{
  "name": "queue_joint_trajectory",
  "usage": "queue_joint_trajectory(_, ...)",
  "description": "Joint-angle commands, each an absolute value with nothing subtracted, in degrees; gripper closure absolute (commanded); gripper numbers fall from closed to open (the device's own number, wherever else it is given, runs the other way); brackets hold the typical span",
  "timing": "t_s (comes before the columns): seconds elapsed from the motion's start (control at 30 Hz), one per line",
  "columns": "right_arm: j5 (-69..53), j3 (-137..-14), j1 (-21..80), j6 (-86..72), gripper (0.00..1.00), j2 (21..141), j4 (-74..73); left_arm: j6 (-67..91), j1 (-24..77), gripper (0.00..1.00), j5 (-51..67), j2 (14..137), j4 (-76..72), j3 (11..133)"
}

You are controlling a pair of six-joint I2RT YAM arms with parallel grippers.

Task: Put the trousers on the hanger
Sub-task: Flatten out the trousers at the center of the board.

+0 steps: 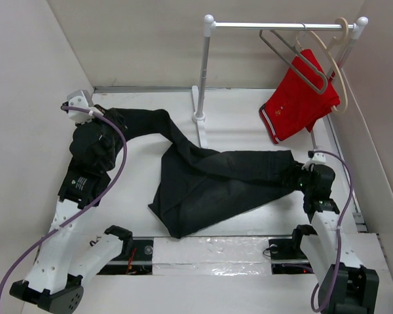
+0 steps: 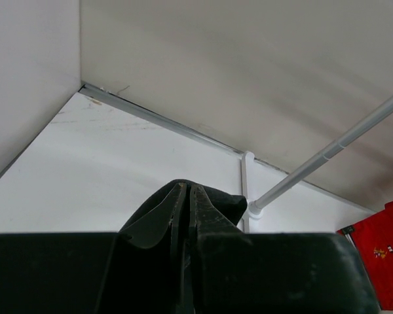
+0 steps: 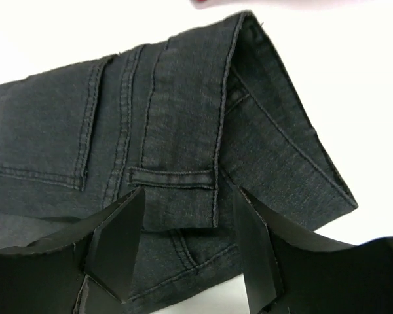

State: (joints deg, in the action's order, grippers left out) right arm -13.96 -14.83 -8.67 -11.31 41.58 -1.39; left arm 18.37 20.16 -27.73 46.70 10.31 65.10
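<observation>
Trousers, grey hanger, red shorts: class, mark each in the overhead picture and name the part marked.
trousers (image 1: 209, 176), top view, wide middle fold
grey hanger (image 1: 283, 55), top view, slanting wire arm
red shorts (image 1: 298, 98), top view, front panel

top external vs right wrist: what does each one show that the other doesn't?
Top external only: the rack with the grey hanger and red shorts, the trousers spread out whole, and the left gripper at one leg's end. Right wrist only: waistband stitching and a belt loop, with the open fingers flanking it. Both: the trousers and the right gripper at their waist end.
</observation>
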Motion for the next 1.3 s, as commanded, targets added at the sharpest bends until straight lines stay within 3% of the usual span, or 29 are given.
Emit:
queue_joint_trajectory(0.0,-15.3,-13.4,-9.0,-12.5,0.38,43.5,3.7,18.5,20.0,1.0,-28.3,46.4,5.7,66.0)
queue_joint_trajectory(0.3,-21.7,-16.2,-9.0,-12.6,0.4,55.5,9.4,17.7,20.0,1.0,-29.9,45.3,5.0,65.1)
queue_joint_trajectory(0.33,-21.8,-15.7,-9.0,-13.0,0.44,55.2,10.1,17.6,20.0,1.0,-29.8,45.3,4.8,65.2)
queue_joint_trajectory(0.4,-21.8,-15.2,-9.0,-13.5,0.63,54.8,10.7,17.6,20.0,1.0,-29.7,45.5,4.7,65.1)
queue_joint_trajectory(0.43,-21.9,-15.3,-9.0,-13.4,0.73,54.2,10.1,17.7,20.0,1.0,-29.6,45.7,4.6,65.1)
queue_joint_trajectory(0.47,-22.0,-15.3,-9.0,-13.1,0.9,52.1,9.3,17.7,20.0,1.0,-29.5,45.8,4.6,65.3)
queue_joint_trajectory(0.5,-21.8,-15.4,-9.0,-13.0,0.98,50.1,8.2,17.8,20.0,1.0,-29.4,46.0,4.4,65.3)
queue_joint_trajectory(0.53,-21.3,-15.6,-9.0,-12.8,1.0,47.6,4.3,18.2,20.0,1.0,-29.4,46.2,4.4,65.5)
queue_joint_trajectory(0.73,-11.1,-23.4,-8.4,-9.2,1.0,18.6,-24.8,18.5,20.0,1.0,-34.1,47.2,2.8,66.2)
queue_joint_trajectory(0.87,-14.8,-33.3,-6.9,-8.0,1.0,15.3,-32.1,18.0,20.0,1.0,-38.0,44.1,0.0,63.4)
queue_joint_trajectory(0.97,-11.6,-46.3,-6.9,-6.5,1.0,11.5,-39.3,16.8,20.0,1.0,-42.8,42.5,-0.4,64.0)
queue_joint_trajectory(1.07,-9.3,-61.1,-5.6,-4.1,1.0,15.5,-47.7,16.9,20.0,1.0,-43.8,41.7,-0.1,64.2)
queue_joint_trajectory(1.17,-7.7,-65.2,-4.5,-4.3,1.0,16.4,-50.2,16.7,20.0,1.0,-44.5,41.8,0.0,64.2)
queue_joint_trajectory(1.27,-1.5,-59.3,-2.4,-4.7,0.98,15.9,-47.9,15.6,20.0,1.0,-46.8,43.4,1.3,63.4)
